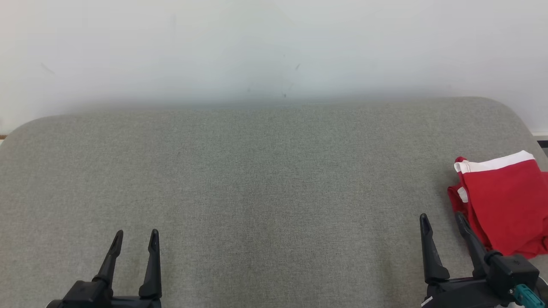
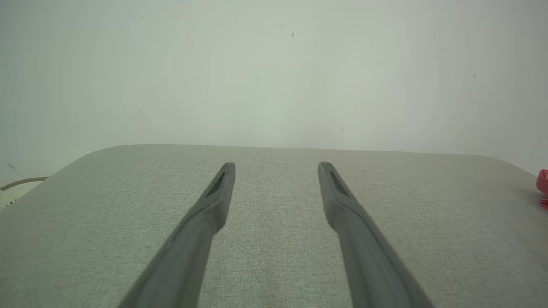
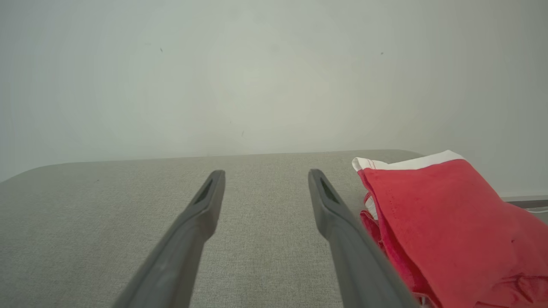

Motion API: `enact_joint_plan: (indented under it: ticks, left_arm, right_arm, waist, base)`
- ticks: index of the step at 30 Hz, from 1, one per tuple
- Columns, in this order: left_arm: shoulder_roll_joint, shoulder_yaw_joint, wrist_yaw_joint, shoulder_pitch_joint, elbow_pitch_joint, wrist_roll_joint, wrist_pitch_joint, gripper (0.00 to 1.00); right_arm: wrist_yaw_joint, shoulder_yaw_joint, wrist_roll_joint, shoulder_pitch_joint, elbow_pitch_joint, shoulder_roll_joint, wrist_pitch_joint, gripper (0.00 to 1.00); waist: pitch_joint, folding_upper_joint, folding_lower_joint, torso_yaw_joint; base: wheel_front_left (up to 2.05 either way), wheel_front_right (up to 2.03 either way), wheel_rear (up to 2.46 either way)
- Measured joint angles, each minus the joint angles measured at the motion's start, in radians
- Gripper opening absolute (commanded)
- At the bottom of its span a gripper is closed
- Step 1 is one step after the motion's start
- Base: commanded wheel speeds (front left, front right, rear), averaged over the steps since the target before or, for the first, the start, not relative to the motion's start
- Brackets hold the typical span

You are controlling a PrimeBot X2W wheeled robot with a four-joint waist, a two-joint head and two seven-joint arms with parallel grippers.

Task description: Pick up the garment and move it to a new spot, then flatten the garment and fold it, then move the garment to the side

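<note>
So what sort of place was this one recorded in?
Probably an indoor test station set up for cloth folding, not a home. A grey fabric-covered table with rounded corners stands against a plain white wall, and a red garment with a white band lies near its right edge.

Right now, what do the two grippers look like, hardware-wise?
Left gripper: two long, tapering matte-black fingers on a black base. Right gripper: same fingers, plus a boxy black housing with a teal connector. The head view shows a narrow slot near each fingertip.
</note>
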Motion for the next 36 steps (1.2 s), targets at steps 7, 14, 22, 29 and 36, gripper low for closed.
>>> enact_joint_plan:
  ticks: [7,14,22,29,36]
  left_arm:
    - [0.005,-0.004,0.003,-0.005,0.009,0.000,0.000,1.00]
    - [0.006,-0.007,0.006,-0.005,0.009,-0.001,0.002,1.00]
    - [-0.003,-0.018,0.007,0.009,0.031,-0.003,0.009,0.00]
    - [-0.020,-0.027,-0.007,0.042,0.040,-0.084,0.010,0.00]
    - [-0.032,-0.030,-0.032,0.066,0.026,-0.201,0.014,0.00]
  right_arm:
    - [0.000,0.004,0.000,-0.004,0.004,0.001,-0.001,1.00]
    - [0.000,0.014,0.004,-0.010,0.011,0.001,0.000,1.00]
    - [0.000,0.017,0.010,0.003,0.040,0.002,0.000,0.00]
    - [0.000,0.003,0.127,0.032,0.062,-0.003,0.011,0.00]
    - [0.000,-0.026,0.290,0.039,0.071,-0.021,0.038,0.00]
  waist:
    - [0.002,0.0001,0.0000,0.004]
    - [0.006,0.0001,0.0000,0.001]
    - [0.007,0.0001,0.0000,-0.002]
    - [0.006,0.0001,0.0000,-0.003]
    - [0.005,0.0001,0.0000,-0.003]
  base:
    - [0.00,0.00,0.00]
    - [0.00,0.00,0.00]
    - [0.00,0.00,0.00]
    - [0.00,0.00,0.00]
    - [0.00,0.00,0.00]
